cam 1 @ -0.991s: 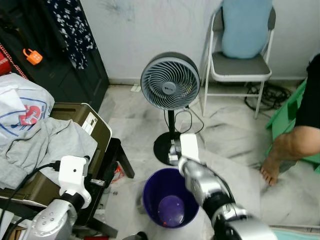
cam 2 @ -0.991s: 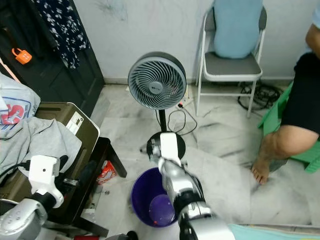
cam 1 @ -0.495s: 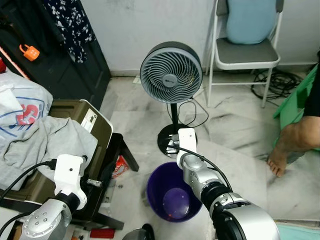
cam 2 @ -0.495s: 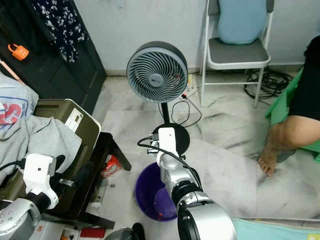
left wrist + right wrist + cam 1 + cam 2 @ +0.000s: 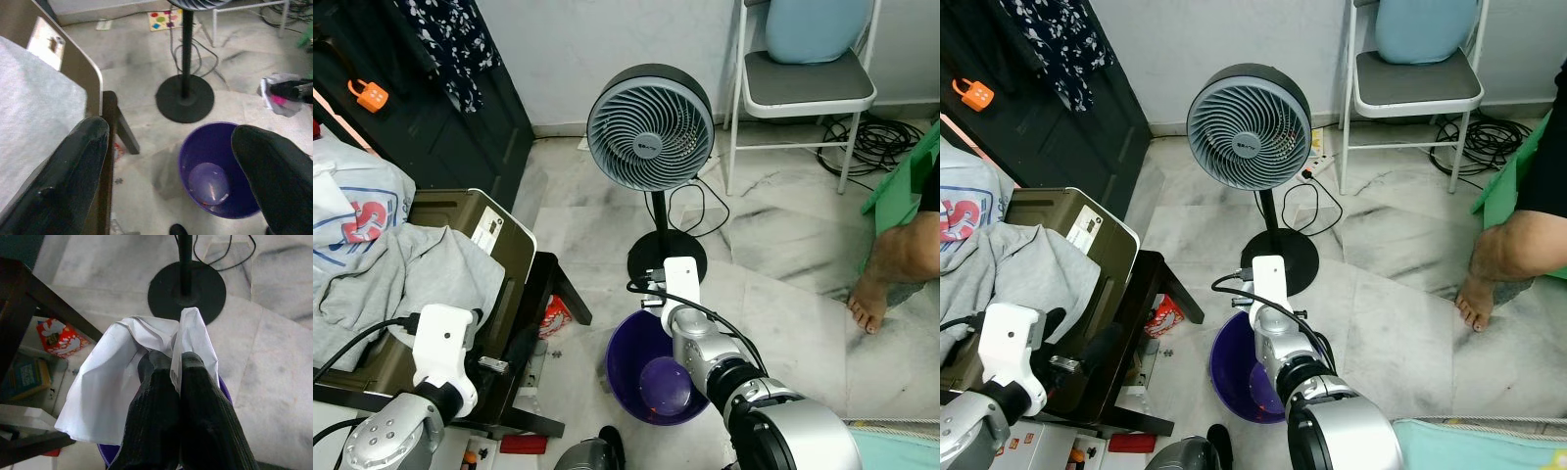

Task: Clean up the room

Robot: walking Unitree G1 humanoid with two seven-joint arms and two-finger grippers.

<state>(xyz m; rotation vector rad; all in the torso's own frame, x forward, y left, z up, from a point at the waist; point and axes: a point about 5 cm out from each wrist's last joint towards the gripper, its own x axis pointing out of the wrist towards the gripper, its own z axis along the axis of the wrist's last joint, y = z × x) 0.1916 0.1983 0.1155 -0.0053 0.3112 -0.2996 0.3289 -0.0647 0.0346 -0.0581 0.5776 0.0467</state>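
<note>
From the head views, we see our right arm reaching over the purple bin, which stands just before the fan. In the left wrist view, our left gripper stands spread apart, beside the bin. In the right wrist view, our right gripper pinches white paper above the bin.

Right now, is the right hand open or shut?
Shut: the right hand has its two fingers pressed together on a white paper, above the purple bin.
</note>
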